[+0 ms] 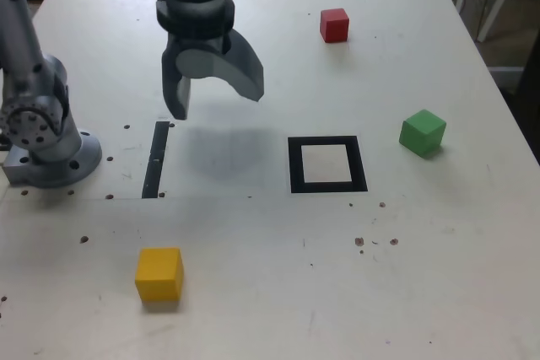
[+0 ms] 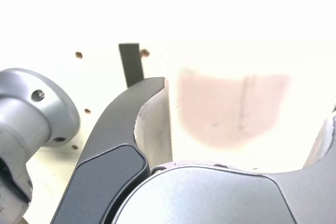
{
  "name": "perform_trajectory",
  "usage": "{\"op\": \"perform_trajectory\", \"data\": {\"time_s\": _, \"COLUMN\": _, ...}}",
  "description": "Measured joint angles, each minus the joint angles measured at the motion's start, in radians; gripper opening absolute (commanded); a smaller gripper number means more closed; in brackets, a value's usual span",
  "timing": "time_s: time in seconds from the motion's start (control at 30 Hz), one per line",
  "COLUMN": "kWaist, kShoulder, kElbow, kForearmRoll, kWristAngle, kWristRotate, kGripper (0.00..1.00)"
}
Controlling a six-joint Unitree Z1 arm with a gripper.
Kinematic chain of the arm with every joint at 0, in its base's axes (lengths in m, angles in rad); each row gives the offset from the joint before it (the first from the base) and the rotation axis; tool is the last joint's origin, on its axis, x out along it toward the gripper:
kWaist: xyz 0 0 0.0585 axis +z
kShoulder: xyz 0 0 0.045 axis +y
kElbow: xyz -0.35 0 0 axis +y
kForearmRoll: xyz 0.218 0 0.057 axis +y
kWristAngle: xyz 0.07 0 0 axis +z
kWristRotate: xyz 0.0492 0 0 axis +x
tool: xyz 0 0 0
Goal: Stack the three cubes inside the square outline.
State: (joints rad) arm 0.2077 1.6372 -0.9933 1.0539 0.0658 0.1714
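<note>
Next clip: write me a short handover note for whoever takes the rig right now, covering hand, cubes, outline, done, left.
Hand: open, empty, above the table near the thin black strip.
Red cube: far side of the table. Green cube: on the exterior view's right of the square outline. Yellow cube: near edge, on the exterior view's left.
Done: nothing; the outline is empty.
Left: pick, place and stack all three cubes inside it.

Gripper (image 1: 213, 97) open, empty, above table (image 1: 253, 292). From square outline (image 1: 326, 164): red cube (image 1: 334, 24) 12 o'clock, green cube (image 1: 422, 132) 2 o'clock, yellow cube (image 1: 159, 274) 8 o'clock.
</note>
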Motion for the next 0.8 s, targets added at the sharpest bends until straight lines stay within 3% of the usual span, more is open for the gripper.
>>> {"op": "perform_trajectory", "data": {"time_s": 0.33, "kWaist": 0.146, "kShoulder": 0.165, "kElbow": -0.217, "kForearmRoll": 0.048, "kWristAngle": 0.044, "kWristRotate": 0.108, "kGripper": 0.99}}
{"op": "perform_trajectory", "data": {"time_s": 0.8, "kWaist": 0.252, "kShoulder": 0.3, "kElbow": -0.469, "kForearmRoll": 0.133, "kWristAngle": 0.06, "kWristRotate": 0.192, "kGripper": 0.99}}
